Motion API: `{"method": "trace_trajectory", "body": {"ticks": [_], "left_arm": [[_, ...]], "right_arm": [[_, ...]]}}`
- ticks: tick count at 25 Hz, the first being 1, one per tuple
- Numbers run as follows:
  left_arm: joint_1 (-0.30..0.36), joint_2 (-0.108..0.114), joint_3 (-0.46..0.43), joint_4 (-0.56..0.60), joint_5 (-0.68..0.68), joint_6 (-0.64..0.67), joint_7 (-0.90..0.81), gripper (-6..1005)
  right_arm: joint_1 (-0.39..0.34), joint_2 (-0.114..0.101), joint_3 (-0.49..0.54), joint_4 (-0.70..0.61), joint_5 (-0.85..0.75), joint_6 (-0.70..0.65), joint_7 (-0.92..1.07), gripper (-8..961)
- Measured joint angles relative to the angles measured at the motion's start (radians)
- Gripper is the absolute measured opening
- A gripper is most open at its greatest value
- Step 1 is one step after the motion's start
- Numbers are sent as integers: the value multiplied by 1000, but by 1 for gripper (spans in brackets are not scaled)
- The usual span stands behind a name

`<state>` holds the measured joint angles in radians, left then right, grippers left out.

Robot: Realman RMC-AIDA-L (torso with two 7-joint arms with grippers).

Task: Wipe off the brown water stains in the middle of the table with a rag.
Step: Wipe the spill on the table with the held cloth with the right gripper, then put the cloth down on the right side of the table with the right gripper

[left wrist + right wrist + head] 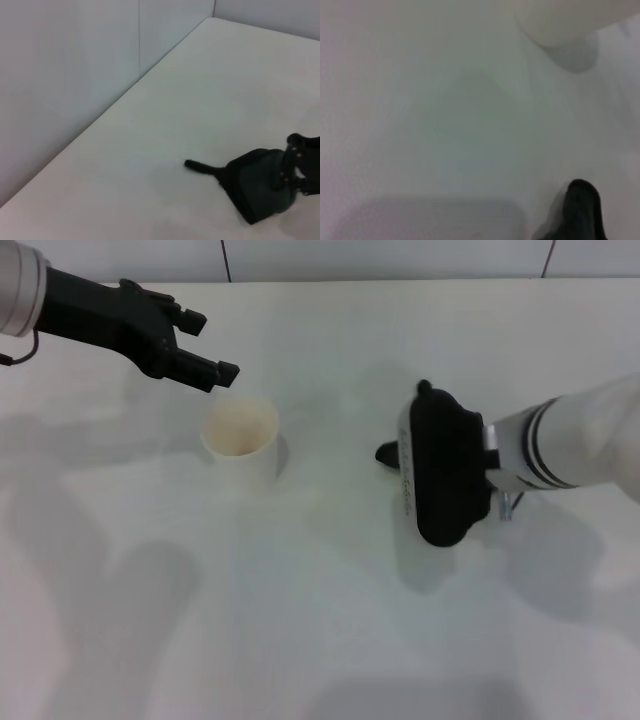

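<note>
Under the right gripper (392,454), the rag (445,472) sits right of the cup (241,438).

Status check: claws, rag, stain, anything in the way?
Left claw open, empty, over the white cylindrical cup. Right claw at the dark green-black cloth rag, on the smooth white tabletop. No brown stain discernible. Cup clear of rag.

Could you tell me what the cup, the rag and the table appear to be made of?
The cup looks like matte white paper or plastic, with a pale tan inside; which one is unclear. The rag, at the right gripper, looks like soft dark cloth, folded and limp, with a trailing corner. The table seems a smooth white laminate, showing soft shadows.
</note>
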<state>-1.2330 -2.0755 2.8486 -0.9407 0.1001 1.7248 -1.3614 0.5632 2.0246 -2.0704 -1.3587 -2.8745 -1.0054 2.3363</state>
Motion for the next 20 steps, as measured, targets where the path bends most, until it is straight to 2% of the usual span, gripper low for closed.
{"method": "trace_trajectory", "body": {"ticks": [4,9,11,15,16,20], "left_arm": [[0,0,0,0,1,-3,1,861],[3,1,0,-1,1,-7,6,861],[1,1,0,-1,1,-9,6,861],[-1,1,2,-1,1,-10,6,861],[-1,1,2,-1,1,-11,6,861],[-2,2,2,1,3,-15,7,861]], "right_arm": [[-71,-4,20,-100,-36,-64,0,59],[-145,-6,103,-177,-52,-96,1,68],[-154,-6,163,-173,-47,-95,1,73],[-150,-6,205,-142,-44,-96,1,84],[-143,-6,244,-103,-43,-100,4,87],[-143,-5,257,-87,-39,-103,16,97]]}}
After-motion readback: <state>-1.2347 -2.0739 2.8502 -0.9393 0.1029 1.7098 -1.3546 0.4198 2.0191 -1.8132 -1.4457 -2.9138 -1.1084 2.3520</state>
